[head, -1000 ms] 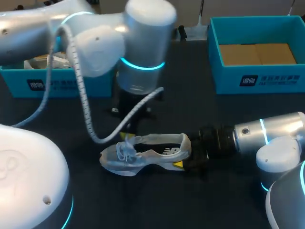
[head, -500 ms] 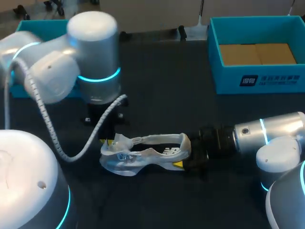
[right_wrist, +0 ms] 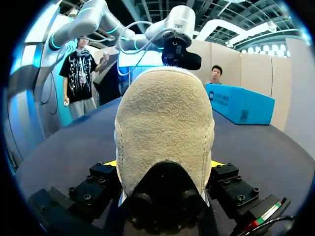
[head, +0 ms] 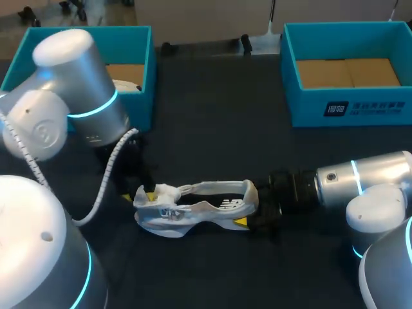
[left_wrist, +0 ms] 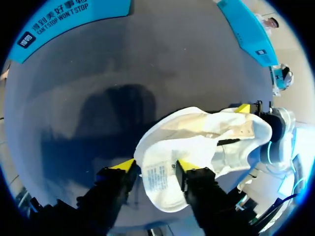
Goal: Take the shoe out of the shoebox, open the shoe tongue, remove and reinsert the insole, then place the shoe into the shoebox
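We saw a dark bench [head: 212,116] carrying three things. At its far left corner stood the left shoebox [head: 145,84], teal and open-topped, with a brown floor and something white inside that we could not make out. At the far right stood the right shoebox [head: 309,109], also teal and open, showing only its brown cardboard floor. Well apart from both, nearer our side and roughly between them, a pale shoe [head: 206,207] lay on the bench, toe toward our left, heel toward our right, its dark opening turned upward.
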{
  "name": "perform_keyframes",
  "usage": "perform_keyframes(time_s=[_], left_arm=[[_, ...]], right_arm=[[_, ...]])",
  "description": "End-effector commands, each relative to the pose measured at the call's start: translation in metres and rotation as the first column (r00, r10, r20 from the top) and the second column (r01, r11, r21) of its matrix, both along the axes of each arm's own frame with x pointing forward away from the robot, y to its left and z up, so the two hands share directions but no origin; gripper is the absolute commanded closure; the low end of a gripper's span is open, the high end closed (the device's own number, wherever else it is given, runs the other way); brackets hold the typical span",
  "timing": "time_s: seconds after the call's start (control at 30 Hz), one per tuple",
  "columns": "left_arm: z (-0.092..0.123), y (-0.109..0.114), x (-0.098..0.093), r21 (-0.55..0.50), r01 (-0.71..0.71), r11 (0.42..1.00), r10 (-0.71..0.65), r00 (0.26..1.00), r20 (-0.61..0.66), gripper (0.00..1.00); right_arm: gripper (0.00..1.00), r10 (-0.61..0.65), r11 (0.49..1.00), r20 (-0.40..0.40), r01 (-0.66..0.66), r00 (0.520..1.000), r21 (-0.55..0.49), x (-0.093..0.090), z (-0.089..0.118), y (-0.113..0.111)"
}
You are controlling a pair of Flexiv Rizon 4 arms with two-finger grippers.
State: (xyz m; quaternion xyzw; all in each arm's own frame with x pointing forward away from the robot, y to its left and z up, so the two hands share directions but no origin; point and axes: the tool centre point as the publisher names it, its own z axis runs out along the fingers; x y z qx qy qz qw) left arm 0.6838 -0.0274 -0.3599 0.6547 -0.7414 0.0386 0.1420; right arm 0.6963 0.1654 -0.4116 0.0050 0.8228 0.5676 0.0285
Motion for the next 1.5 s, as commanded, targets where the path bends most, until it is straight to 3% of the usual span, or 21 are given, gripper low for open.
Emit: perform_keyframes(time_s=[0.03, 0.17, 0.3, 0.63, 0.77, 0.83, 0.87, 0.9, 0.93, 1.13, 1.33, 1.37, 1.5], left_arm=[[0.036, 0.016, -0.022, -0.068, 0.012, 0.998, -0.007, 0.997, 0.070, 0.33], [0.062, 0.017, -0.023, -0.085, 0.043, 0.995, -0.032, 0.992, 0.119, 0.32], [0.083, 0.009, -0.018, -0.095, 0.078, 0.992, -0.062, 0.985, 0.162, 0.40], [0.149, -0.021, -0.009, -0.028, 0.275, 0.961, -0.258, 0.929, 0.265, 0.36], [0.164, -0.037, -0.002, -0.005, 0.368, 0.930, -0.354, 0.898, 0.260, 0.51], [0.169, -0.045, 0.003, -0.001, 0.419, 0.908, -0.406, 0.880, 0.248, 0.65], [0.170, -0.049, 0.005, 0.001, 0.451, 0.893, -0.437, 0.865, 0.245, 0.75], [0.172, -0.053, 0.006, 0.003, 0.489, 0.872, -0.476, 0.848, 0.234, 0.95], [0.173, -0.059, 0.007, 0.010, 0.533, 0.846, -0.520, 0.820, 0.239, 1.00], [0.176, -0.082, 0.006, 0.017, 0.741, 0.671, -0.723, 0.649, 0.238, 1.00], [0.168, -0.101, 0.001, 0.061, 0.909, 0.413, -0.897, 0.393, 0.204, 1.00], [0.165, -0.105, 0.003, 0.043, 0.894, 0.446, -0.880, 0.430, 0.203, 1.00], [0.165, -0.105, 0.003, 0.043, 0.894, 0.446, -0.880, 0.430, 0.203, 1.00]], right_arm=[[1.00, 0.000, 1.000, 0.000, 0.000, 1.000, -0.005, 0.000, 0.001, 0.000], [1.00, 0.000, 1.000, 0.000, 0.000, 1.000, -0.005, 0.000, 0.001, 0.000], [1.00, 0.000, 1.000, 0.000, 0.000, 1.000, -0.005, 0.000, 0.001, 0.000], [1.00, 0.000, 1.000, 0.000, 0.000, 1.000, -0.005, 0.000, 0.001, 0.000], [1.00, 0.000, 1.000, 0.000, 0.000, 1.000, -0.005, 0.000, 0.001, 0.000], [1.00, 0.000, 1.000, 0.000, 0.000, 1.000, -0.005, 0.000, 0.001, 0.000], [1.00, 0.000, 1.000, 0.000, 0.000, 1.000, -0.005, 0.000, 0.001, 0.000], [1.00, 0.000, 1.000, 0.000, 0.000, 1.000, -0.005, 0.000, 0.001, 0.000], [1.00, 0.000, 1.000, 0.000, 0.000, 1.000, -0.005, 0.000, 0.001, 0.000], [1.00, 0.000, 1.000, 0.000, 0.000, 1.000, -0.005, 0.000, 0.001, 0.000], [1.00, 0.000, 1.000, 0.000, 0.000, 1.000, -0.005, 0.000, 0.001, 0.000], [1.00, 0.000, 1.000, 0.000, 0.000, 1.000, -0.005, 0.000, 0.001, 0.000], [1.00, 0.000, 1.000, 0.000, 0.000, 1.000, -0.005, 0.000, 0.001, 0.000]])
